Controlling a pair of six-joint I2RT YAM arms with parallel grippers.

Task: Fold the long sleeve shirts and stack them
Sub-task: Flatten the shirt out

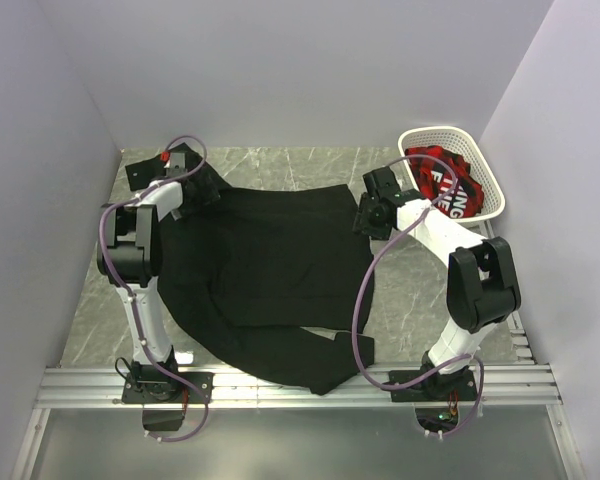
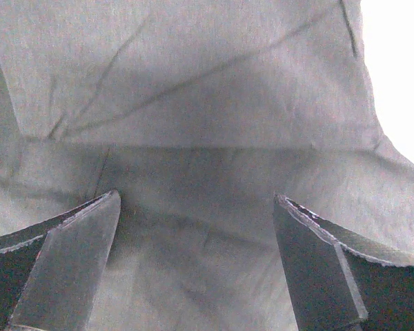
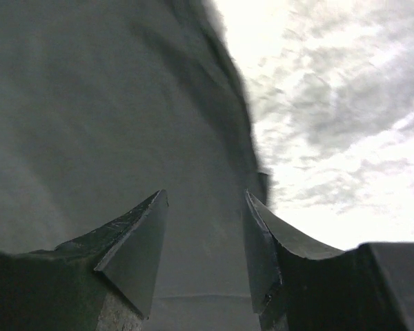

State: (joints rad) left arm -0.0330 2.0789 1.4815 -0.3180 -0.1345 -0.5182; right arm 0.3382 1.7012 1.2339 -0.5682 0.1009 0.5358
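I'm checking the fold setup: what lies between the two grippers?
The black shirt, spread on the table, fills the stretch from the left gripper to the right gripper; the top view shows it.

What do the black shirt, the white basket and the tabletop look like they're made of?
Black shirt: soft matte woven fabric; it creases and drapes. White basket: probably moulded plastic, with a perforated lattice wall. Tabletop: grey veined stone look, perhaps printed laminate.

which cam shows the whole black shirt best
Top external: the black shirt lies spread on the table, nearly its whole outline visible. Left wrist shows only creased fabric close up; right wrist shows only fabric and one edge against the table.
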